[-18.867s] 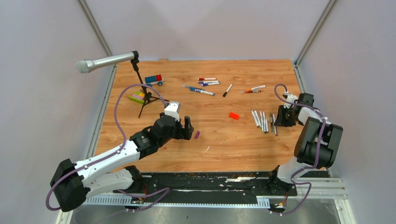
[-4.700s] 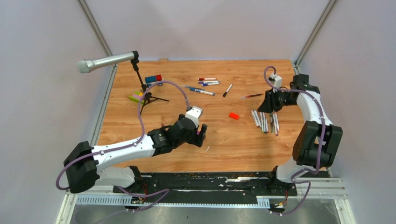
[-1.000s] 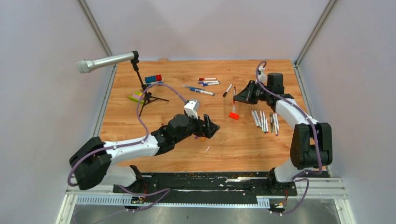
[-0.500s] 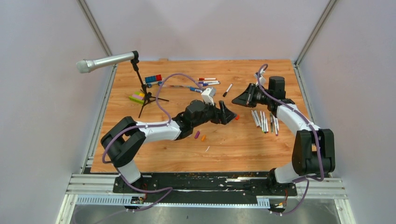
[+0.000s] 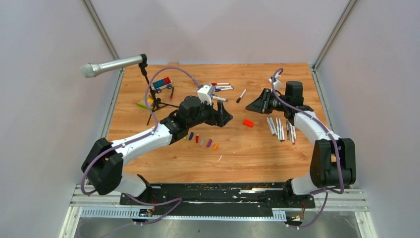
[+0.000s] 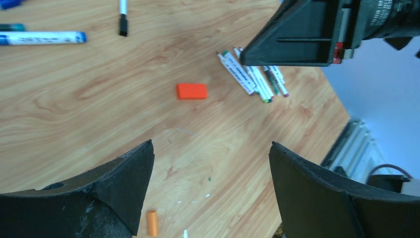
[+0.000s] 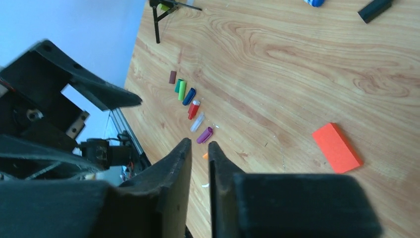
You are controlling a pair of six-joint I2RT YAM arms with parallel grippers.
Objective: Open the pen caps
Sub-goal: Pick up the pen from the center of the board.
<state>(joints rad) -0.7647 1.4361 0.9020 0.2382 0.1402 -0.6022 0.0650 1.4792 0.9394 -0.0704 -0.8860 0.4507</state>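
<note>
A row of loose pen caps (image 7: 193, 109) lies on the tabletop (image 5: 257, 153) left of centre, on the near side, from brown through green, blue, red and clear to purple and orange. Just right of it the left claw (image 6: 210, 148) hovers spread wide and empty. At the far side lie the capped pens (image 5: 221, 86), which look to have their coloured ends on. An orange block (image 5: 248, 123) lies at centre. Above and right of it the right claw (image 7: 199, 144) hangs all but pressed together, a thin slit showing and nothing visible in it. The bare pens (image 5: 280, 129) lie bunched at the right. This looks like the gap between pens. Next, one claw must lift a far pen and the other must pinch its cap and pull straight along the barrel.
</note>
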